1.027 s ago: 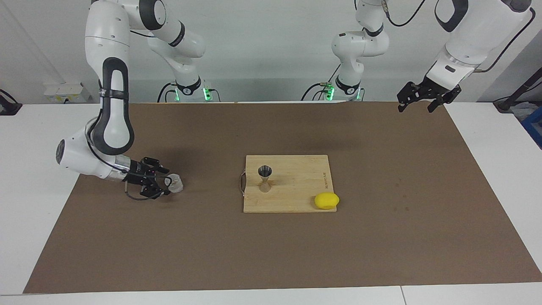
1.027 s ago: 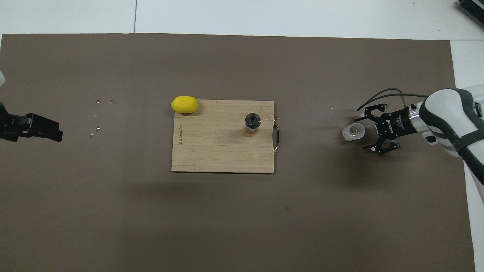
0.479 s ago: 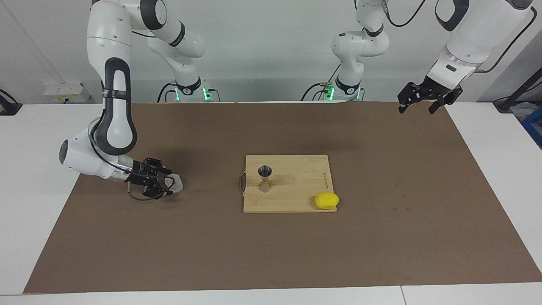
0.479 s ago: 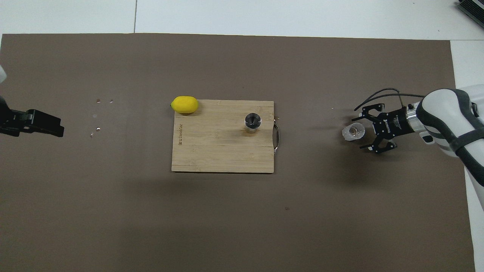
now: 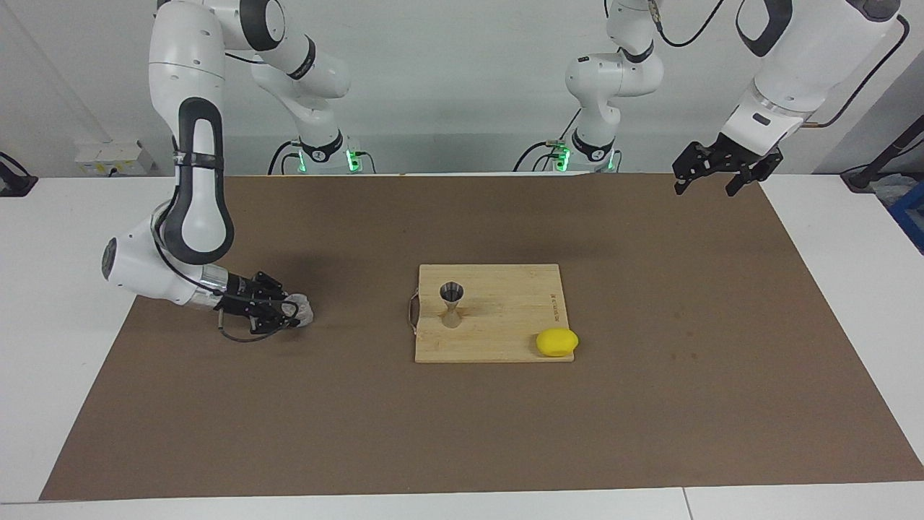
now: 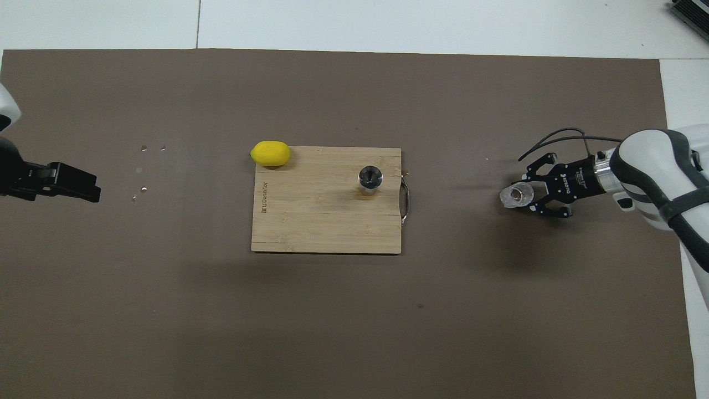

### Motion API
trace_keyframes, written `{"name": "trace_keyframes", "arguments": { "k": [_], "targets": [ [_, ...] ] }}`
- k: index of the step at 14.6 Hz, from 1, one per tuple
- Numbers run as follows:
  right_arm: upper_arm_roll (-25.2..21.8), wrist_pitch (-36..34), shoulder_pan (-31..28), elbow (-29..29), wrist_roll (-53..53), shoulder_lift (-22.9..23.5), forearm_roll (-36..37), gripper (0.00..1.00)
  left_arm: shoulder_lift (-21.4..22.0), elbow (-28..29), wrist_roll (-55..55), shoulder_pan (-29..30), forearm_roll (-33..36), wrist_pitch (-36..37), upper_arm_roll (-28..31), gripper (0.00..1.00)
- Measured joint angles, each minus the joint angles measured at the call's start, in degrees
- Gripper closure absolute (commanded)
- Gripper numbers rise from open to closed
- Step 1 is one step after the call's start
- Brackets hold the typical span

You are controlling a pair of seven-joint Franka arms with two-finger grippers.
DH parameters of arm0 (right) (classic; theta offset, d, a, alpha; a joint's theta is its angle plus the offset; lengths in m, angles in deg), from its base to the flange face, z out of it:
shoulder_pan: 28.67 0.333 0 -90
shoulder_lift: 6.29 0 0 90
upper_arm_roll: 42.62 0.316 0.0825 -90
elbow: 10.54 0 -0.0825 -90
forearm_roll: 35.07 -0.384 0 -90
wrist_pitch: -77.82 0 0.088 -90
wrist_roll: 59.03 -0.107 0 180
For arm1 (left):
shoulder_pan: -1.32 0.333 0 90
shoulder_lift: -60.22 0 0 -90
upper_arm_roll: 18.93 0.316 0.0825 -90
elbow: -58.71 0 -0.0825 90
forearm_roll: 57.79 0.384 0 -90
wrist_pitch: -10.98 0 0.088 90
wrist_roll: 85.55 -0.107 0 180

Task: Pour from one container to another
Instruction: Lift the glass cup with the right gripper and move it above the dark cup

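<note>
The small clear cup [image 5: 302,310] [image 6: 513,195] stands on the brown mat toward the right arm's end of the table. My right gripper [image 5: 287,312] [image 6: 526,195] reaches in low, slanting steeply down from that end, its fingers shut against the cup's sides. The steel hourglass jigger [image 5: 452,303] [image 6: 370,179] stands upright on the wooden board, near the board's handle edge, well apart from the cup. My left gripper [image 5: 707,182] [image 6: 83,187] hangs open and holds nothing, high over the mat's edge at the left arm's end, where that arm waits.
The wooden cutting board [image 5: 505,318] [image 6: 321,221] lies mid-mat, its metal handle [image 6: 406,204] facing the right arm's end. A yellow lemon [image 5: 556,341] [image 6: 270,153] rests at the board's corner farthest from the robots. A few small specks [image 6: 143,189] dot the mat near the left arm's end.
My right gripper's fingers have closed from wide open onto the clear cup. The left gripper has drifted slightly toward the table's middle.
</note>
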Motion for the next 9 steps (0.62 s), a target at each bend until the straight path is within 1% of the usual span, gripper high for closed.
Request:
{"name": "trace_keyframes", "arguments": {
  "k": [3,5,7,9],
  "targets": [
    [0.0,0.01,0.04,-0.17,-2.42,-0.54,-0.9,1.0,0.0,0.0,0.0,0.0,0.0,0.0,0.0,0.0],
    [0.05,0.02,0.97,-0.25,-5.54,-2.06,-0.93,1.0,0.0,0.0,0.0,0.01,0.0,-0.94,0.0,0.0],
    [0.11,0.15,3.79,-0.73,-10.82,-4.13,-0.94,1.0,-0.01,0.03,0.0,0.06,0.0,-3.93,0.05,0.0],
    [0.13,0.49,8.09,-1.89,-17.56,-5.68,-0.94,1.0,-0.01,0.04,0.0,0.03,0.0,-5.71,0.0,0.0]
  ]
}}
